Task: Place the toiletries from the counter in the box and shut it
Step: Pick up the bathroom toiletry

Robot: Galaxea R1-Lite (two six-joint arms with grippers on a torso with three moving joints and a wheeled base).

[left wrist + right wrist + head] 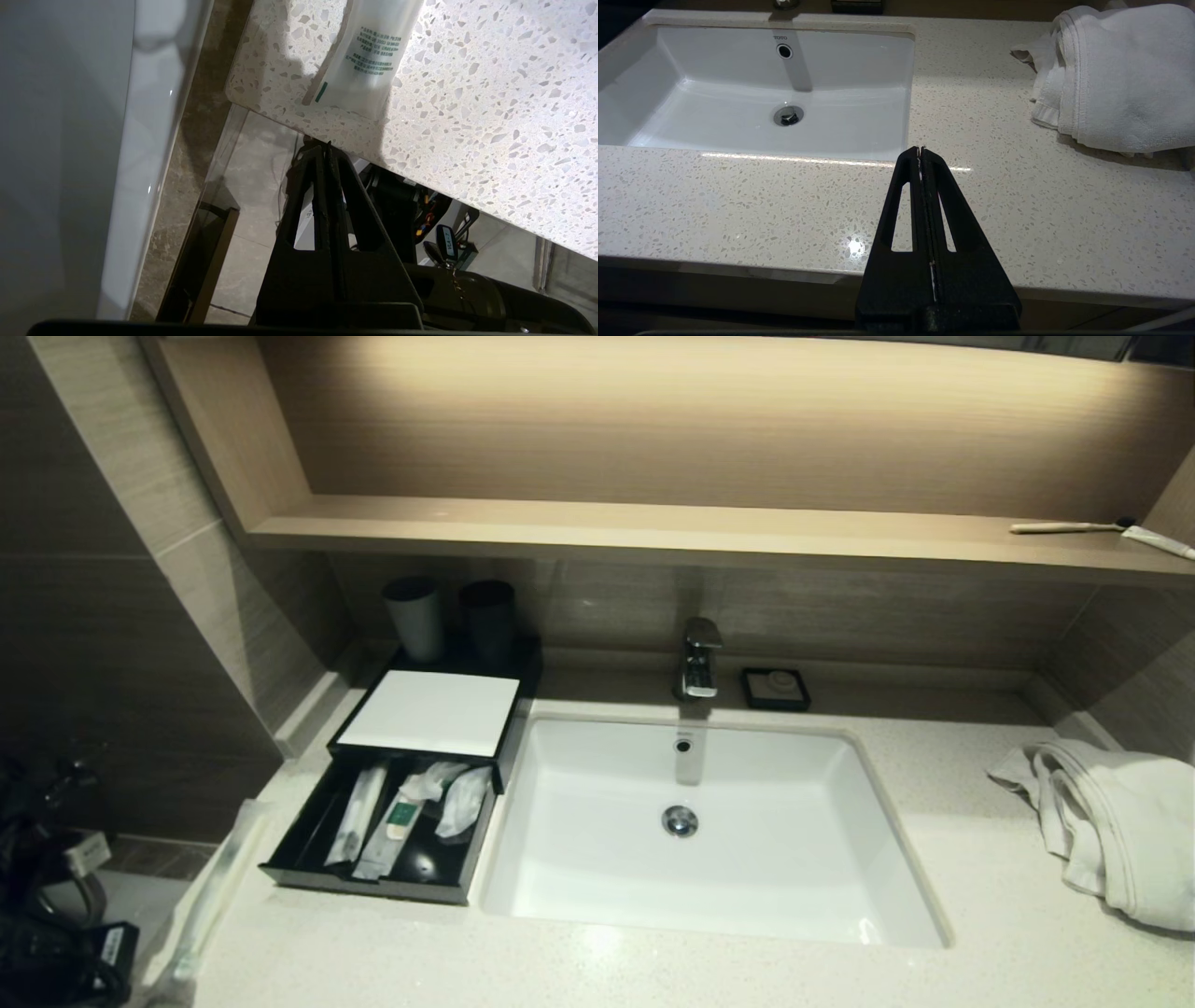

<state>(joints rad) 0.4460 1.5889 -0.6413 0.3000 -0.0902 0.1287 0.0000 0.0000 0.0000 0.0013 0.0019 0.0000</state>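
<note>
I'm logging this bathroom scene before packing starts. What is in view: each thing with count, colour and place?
box: one, black, drawer open, counter left of sink
packets in box: several, white, exact count unclear
white pad: one, on box top
wrapped packet: one, clear-white, counter's front left edge
cups: two, dark, behind box
sink: one, white, centre
faucet: one, chrome, behind sink
soap dish: one, black, beside faucet
towel: one, white, counter right
toothbrush: one, pale, shelf right
left tool: shut, above counter edge
right tool: shut, over counter front
</note>
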